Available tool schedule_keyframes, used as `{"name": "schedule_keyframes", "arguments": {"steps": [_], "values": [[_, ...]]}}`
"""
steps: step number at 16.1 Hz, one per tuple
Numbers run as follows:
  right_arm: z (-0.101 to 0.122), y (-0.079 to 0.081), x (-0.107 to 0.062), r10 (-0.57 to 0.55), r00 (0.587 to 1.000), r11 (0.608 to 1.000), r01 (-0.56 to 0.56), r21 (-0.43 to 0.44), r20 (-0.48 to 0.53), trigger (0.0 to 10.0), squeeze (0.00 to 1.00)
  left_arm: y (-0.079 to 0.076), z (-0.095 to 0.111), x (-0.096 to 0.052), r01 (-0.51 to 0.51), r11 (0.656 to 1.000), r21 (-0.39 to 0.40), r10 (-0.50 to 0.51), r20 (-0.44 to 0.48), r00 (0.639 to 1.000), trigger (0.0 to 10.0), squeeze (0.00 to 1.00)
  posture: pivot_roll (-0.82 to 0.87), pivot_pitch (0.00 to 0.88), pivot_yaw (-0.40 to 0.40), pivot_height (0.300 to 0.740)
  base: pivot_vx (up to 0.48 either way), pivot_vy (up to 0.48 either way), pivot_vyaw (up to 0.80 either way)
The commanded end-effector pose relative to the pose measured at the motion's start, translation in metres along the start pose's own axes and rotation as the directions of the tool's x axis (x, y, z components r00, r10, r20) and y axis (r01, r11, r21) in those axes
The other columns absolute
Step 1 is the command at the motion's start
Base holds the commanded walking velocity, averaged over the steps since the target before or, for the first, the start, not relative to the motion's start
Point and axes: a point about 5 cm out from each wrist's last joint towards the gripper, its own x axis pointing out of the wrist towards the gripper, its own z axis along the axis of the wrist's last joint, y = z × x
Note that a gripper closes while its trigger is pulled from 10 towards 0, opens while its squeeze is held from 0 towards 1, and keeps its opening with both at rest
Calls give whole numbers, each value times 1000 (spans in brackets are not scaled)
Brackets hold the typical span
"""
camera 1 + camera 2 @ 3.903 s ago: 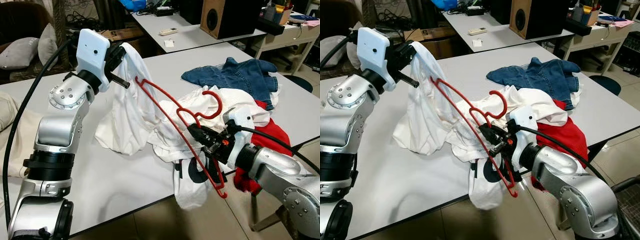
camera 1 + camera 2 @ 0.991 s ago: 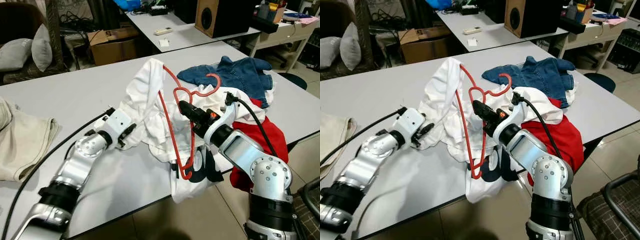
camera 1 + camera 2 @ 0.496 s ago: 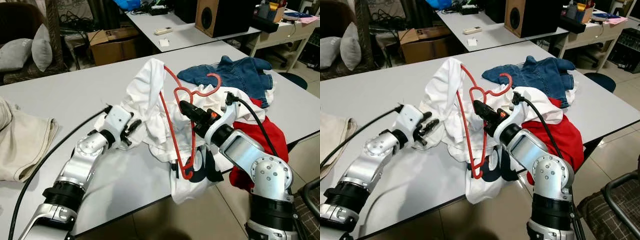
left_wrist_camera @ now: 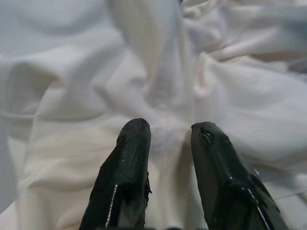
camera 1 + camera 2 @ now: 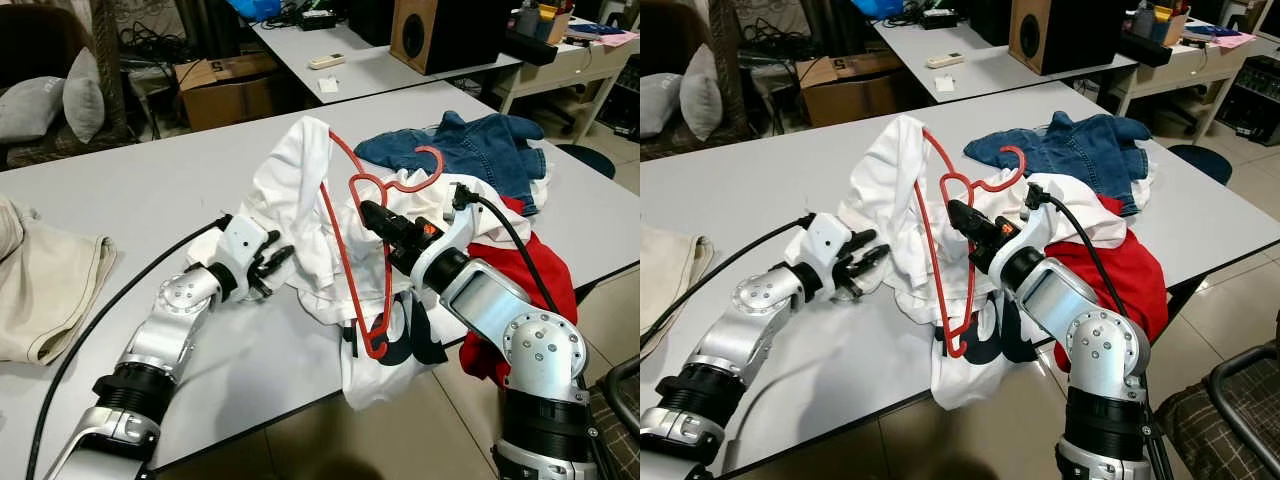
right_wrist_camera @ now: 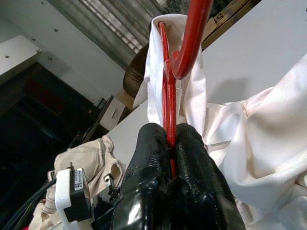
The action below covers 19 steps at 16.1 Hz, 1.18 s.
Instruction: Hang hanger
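Left eye view: the red hanger [image 5: 358, 250] stands upright, pinched in the closed right gripper [image 5: 372, 213], its upper end tucked inside the white shirt [image 5: 295, 200]. Denim [image 5: 460, 155] and red cloth [image 5: 535, 275] lie beside it. The left gripper [image 5: 275, 262], fingers parted, touches the shirt's edge.

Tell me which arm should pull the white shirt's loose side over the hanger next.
Left. Its end effector is open beside the white shirt, free to grab. The right end effector is shut on the red hanger.
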Motion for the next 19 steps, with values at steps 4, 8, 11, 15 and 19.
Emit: {"name": "schedule_keyframes", "arguments": {"steps": [4,8,11,15,19], "values": [[5,6,0,26,999,1000,-26,-17,19,10000,0,4,-3,-1,-2,998,55,4,-40,999,10000,0,-20,0,84,740,0,0,0],[5,7,0,34,999,999,-33,-22,15,10000,0,17,-7,-2,-83,988,133,96,-95,991,8745,0,-29,0,85,740,0,0,0],[5,7,-1,36,999,999,-36,-26,13,10000,0,18,-4,-1,-99,989,107,106,-68,992,0,0,-32,0,83,740,0,0,0],[5,6,0,35,999,999,-34,-30,7,10000,0,16,-6,0,-98,992,85,104,-58,993,0,0,-35,0,79,740,0,0,0],[6,5,0,33,999,999,-33,-34,4,10000,0,16,-4,2,-108,992,61,110,-36,993,0,0,-39,0,74,740,0,0,0]]}}
